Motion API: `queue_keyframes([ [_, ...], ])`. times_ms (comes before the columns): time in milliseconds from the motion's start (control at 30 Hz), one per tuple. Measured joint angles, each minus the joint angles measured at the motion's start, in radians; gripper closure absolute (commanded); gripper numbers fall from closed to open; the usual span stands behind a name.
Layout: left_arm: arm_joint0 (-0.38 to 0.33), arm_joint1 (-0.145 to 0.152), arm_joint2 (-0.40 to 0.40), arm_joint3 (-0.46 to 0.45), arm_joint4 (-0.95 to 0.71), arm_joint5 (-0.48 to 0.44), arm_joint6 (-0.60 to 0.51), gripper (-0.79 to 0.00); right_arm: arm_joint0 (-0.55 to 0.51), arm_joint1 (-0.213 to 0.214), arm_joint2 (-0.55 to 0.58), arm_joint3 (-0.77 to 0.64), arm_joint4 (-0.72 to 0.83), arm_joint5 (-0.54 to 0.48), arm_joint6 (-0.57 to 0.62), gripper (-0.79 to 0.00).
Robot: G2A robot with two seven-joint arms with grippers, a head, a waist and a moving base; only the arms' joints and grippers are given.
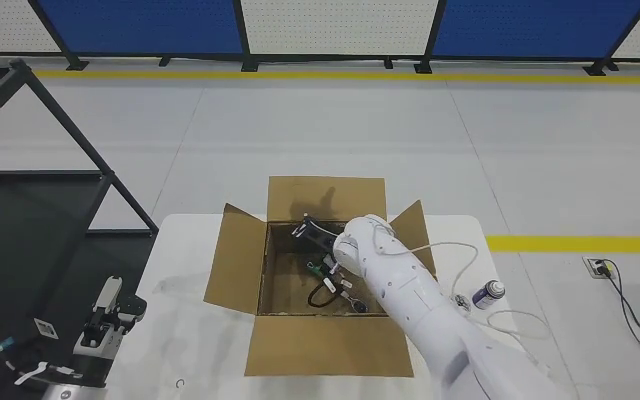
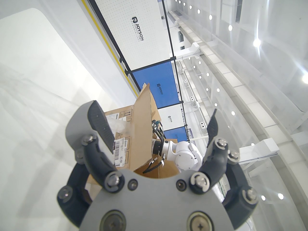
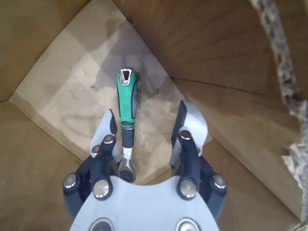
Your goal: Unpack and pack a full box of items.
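table (image 1: 190,300) bears a cardboard box (image 1: 325,345) holding a green ratchet (image 3: 126,102); right gripper (image 3: 146,111) and left gripper (image 2: 155,111) both parted.

Pale floor (image 1: 300,130), yellow line (image 1: 300,73), blue-and-white panels (image 1: 330,25), perhaps a dark rack (image 1: 50,250)

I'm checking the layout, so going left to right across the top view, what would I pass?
rack → box → can → floor socket

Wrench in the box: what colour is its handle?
Green and grey handle, seen best in the right wrist view.
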Motion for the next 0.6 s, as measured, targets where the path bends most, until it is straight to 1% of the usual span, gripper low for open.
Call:
queue_keyframes([
  [133, 0.0, 0.0, 0.0, 0.0, 0.0, 0.0, 0.0, -0.785, -0.005, 0.021, 0.011, -0.061, -0.013, -0.016, -0.001, -0.785],
  [233, 0.0, 0.0, 0.0, 0.0, 0.0, 0.0, 0.0, -0.785, -0.012, 0.047, 0.028, -0.114, -0.018, -0.043, -0.006, -0.785],
  [333, 0.0, 0.0, 0.0, 0.0, 0.0, 0.0, 0.0, -0.785, -0.027, 0.078, 0.049, -0.181, -0.027, -0.045, 0.011, -0.785],
  [433, 0.0, 0.0, 0.0, 0.0, 0.0, 0.0, 0.0, -0.785, -0.053, 0.116, 0.075, -0.28, -0.04, -0.053, 0.053, -0.785],
  [500, 0.0, 0.0, 0.0, 0.0, 0.0, 0.0, 0.0, -0.785, -0.078, 0.147, 0.102, -0.368, -0.051, -0.041, 0.096, -0.785],
  [600, 0.0, 0.0, 0.0, 0.0, 0.0, 0.0, 0.0, -0.785, -0.136, 0.2, 0.157, -0.534, -0.072, -0.031, 0.159, -0.785],
])
